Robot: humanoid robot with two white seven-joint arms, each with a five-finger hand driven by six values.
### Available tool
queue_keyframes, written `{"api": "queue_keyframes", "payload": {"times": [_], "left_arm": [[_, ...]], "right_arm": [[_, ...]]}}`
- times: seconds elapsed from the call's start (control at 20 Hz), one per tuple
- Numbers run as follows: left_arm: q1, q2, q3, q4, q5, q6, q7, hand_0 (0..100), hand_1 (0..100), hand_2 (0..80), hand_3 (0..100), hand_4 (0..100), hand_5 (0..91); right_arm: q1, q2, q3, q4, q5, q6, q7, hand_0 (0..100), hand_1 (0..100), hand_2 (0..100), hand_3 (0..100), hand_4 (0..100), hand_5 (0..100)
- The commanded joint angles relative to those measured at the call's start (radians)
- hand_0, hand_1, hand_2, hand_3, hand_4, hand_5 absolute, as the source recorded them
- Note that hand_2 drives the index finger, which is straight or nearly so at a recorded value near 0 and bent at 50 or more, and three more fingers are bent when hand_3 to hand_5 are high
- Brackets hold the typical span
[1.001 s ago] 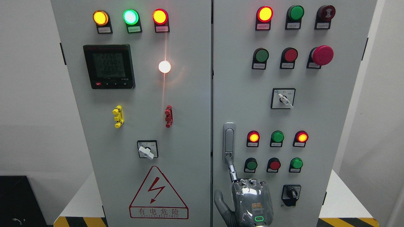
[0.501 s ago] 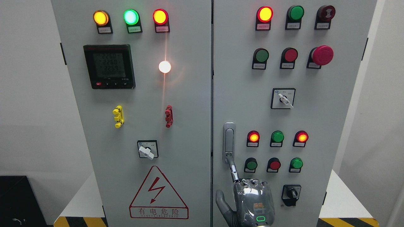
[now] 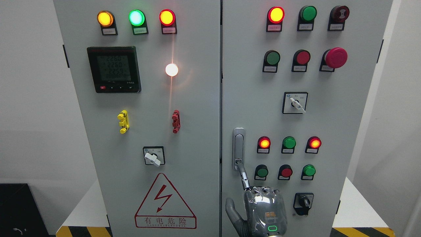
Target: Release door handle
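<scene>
A silver door handle (image 3: 238, 144) stands upright on the left edge of the right cabinet door (image 3: 329, 125). My right hand (image 3: 260, 204) rises from the bottom edge just below it, back of the hand facing me. Its index finger (image 3: 244, 179) is stretched up, and the tip touches the lock piece at the handle's lower end (image 3: 239, 162). The other fingers are curled into the palm and the thumb (image 3: 232, 210) sticks out to the left. The hand grasps nothing. My left arm is out of view.
The right door carries lamps and push buttons (image 3: 288, 143), a red mushroom stop button (image 3: 335, 57) and two rotary switches (image 3: 303, 202). The left door (image 3: 148, 108) has a meter (image 3: 113, 69), a rotary switch (image 3: 153, 156) and a red warning triangle (image 3: 164, 202).
My right hand has shifted slightly to the right, with the index fingertip staying at the bottom of the handle. The handle and the doors have not moved.
</scene>
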Motion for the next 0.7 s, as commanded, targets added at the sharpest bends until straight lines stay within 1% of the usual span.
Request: {"api": "queue_keyframes", "payload": {"times": [0.0,0.65], "left_arm": [[0.020,0.000,0.000,0.000,-0.001,0.000,0.000,12,56,0.0,0,0,0.0],[0.020,0.000,0.001,0.000,0.000,0.000,0.000,12,56,0.0,0,0,0.0]], "right_arm": [[0.002,0.000,0.000,0.028,0.000,0.000,0.000,52,31,3,100,100,100],[0.012,0.000,0.005,0.028,0.000,0.002,0.000,52,31,3,100,100,100]]}}
